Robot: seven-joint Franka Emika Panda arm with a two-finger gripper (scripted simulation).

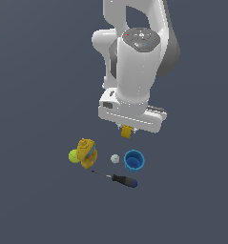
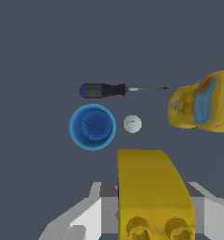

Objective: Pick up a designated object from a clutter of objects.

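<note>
My gripper point(image 1: 127, 129) is shut on the small yellow-orange toy brick point(image 1: 126, 132) and holds it in the air above the floor, behind the clutter. In the wrist view the brick point(image 2: 151, 187) fills the space between the fingers, with round studs showing at its near end. Below lie the blue cup point(image 1: 134, 160), the tiny white ball point(image 1: 115, 158), the dark-handled screwdriver point(image 1: 119, 178), the rounded yellow-orange lump with a blue patch point(image 1: 87, 153) and the yellow-green ball point(image 1: 74, 156). The wrist view shows the cup point(image 2: 92, 126), white ball point(image 2: 132, 124), screwdriver point(image 2: 108, 89) and lump point(image 2: 202, 108).
The objects sit in a loose cluster on a plain dark grey floor point(image 1: 34, 205). The arm's white body point(image 1: 134, 62) rises above the cluster at the back.
</note>
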